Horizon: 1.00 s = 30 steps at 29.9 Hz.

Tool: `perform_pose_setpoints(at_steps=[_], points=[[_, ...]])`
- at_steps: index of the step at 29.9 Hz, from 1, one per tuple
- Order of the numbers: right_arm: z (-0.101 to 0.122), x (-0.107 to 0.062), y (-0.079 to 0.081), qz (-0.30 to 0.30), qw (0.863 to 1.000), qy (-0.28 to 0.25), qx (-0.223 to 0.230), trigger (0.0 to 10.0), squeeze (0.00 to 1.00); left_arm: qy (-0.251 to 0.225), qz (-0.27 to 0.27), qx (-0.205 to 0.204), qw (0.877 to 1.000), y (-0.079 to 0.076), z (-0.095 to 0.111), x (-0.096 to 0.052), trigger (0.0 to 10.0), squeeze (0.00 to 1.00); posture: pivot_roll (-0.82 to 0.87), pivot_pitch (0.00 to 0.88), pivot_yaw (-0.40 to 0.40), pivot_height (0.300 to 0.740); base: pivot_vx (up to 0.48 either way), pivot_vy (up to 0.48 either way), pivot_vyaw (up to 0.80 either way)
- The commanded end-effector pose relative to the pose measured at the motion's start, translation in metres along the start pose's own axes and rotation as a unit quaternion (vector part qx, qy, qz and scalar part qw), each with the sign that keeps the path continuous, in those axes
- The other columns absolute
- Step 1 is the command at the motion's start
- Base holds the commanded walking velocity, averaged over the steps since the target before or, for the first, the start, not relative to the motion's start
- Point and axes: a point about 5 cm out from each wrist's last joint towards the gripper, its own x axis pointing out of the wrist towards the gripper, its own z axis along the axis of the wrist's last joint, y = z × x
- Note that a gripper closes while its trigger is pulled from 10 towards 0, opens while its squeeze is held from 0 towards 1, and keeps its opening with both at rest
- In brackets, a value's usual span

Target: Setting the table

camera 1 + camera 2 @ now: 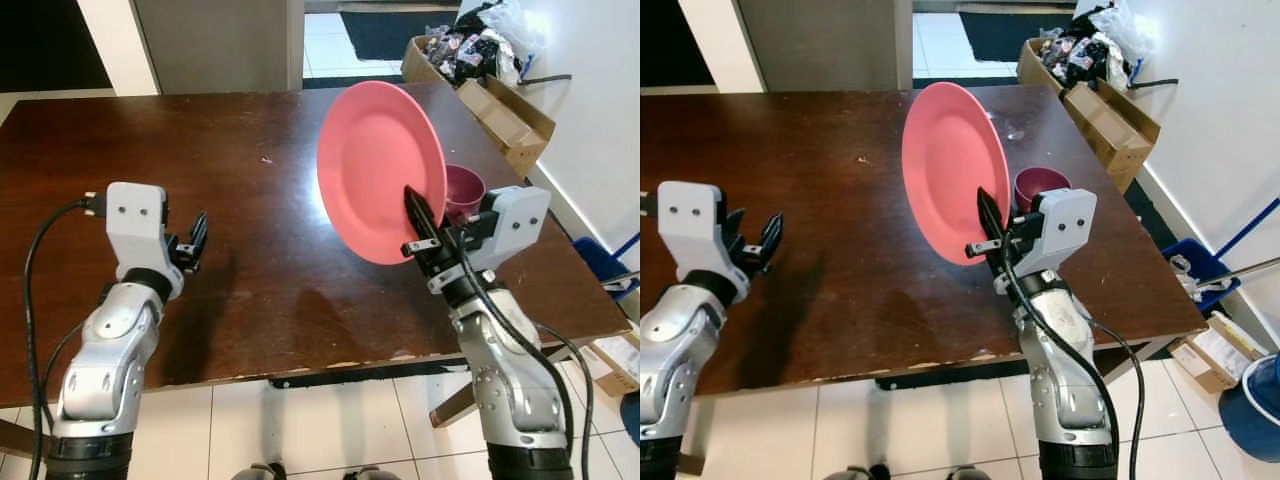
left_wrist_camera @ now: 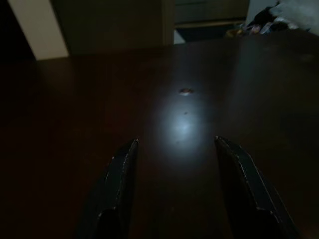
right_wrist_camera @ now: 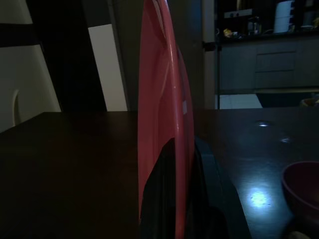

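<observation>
A pink plate [image 1: 378, 168] stands almost on edge above the dark wooden table [image 1: 230, 170], raised off the surface. My right gripper [image 1: 424, 228] is shut on the plate's lower rim, one black finger on each face; the right wrist view has the pink plate [image 3: 162, 114] edge-on between the fingers. A dark red cup [image 1: 463, 192] sits on the table just behind the plate, to its right. Over the table's left front part, my left gripper [image 1: 196, 240] hovers open and holds nothing, and its two fingers [image 2: 119, 184] are spread over bare wood.
Cardboard boxes [image 1: 505, 115] with bags and clutter stand on the floor past the table's far right corner. A blue bucket and mop handle [image 1: 1250, 400] are by the wall at right. The table's front edge [image 1: 330, 365] is close to my body, above tiled floor.
</observation>
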Motion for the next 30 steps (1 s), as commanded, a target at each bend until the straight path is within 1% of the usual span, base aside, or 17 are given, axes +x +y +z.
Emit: perform_pose_setpoints(at_steps=[1, 12, 19, 25, 30], points=[[0.0032, -0.0005, -0.0020, -0.006, 1.000, -0.003, 0.000, 10.0, 0.00, 0.004, -0.001, 0.006, 1.000, -0.0009, -0.0042, 0.0003, 10.0, 0.00, -0.09, 0.000, 0.032, 0.740, 0.000, 0.000, 0.00], [0.0014, 0.0009, -0.0030, -0.027, 0.999, -0.002, 0.037, 10.0, 0.00, 0.000, -0.005, 0.012, 1.000, -0.0028, -0.0050, 0.0019, 10.0, 0.00, -0.08, 0.004, 0.037, 0.740, 0.000, 0.000, 0.00], [0.0017, 0.0011, -0.0042, -0.030, 0.999, -0.002, 0.045, 10.0, 0.00, -0.001, -0.006, 0.012, 1.000, -0.0031, -0.0053, 0.0023, 10.0, 0.00, -0.09, 0.008, 0.034, 0.740, 0.000, 0.000, 0.00], [0.0005, 0.0021, -0.0031, -0.029, 0.998, 0.003, 0.050, 10.0, 0.00, -0.002, -0.009, 0.016, 1.000, -0.0044, -0.0057, 0.0006, 10.0, 0.00, -0.09, 0.008, 0.034, 0.740, -0.335, 0.000, 0.00], [-0.0004, 0.0030, -0.0024, -0.029, 0.998, 0.004, 0.053, 10.0, 0.00, -0.002, -0.009, 0.016, 1.000, -0.0039, -0.0051, -0.0003, 10.0, 0.00, -0.08, 0.017, 0.033, 0.740, -0.469, 0.000, 0.00]])
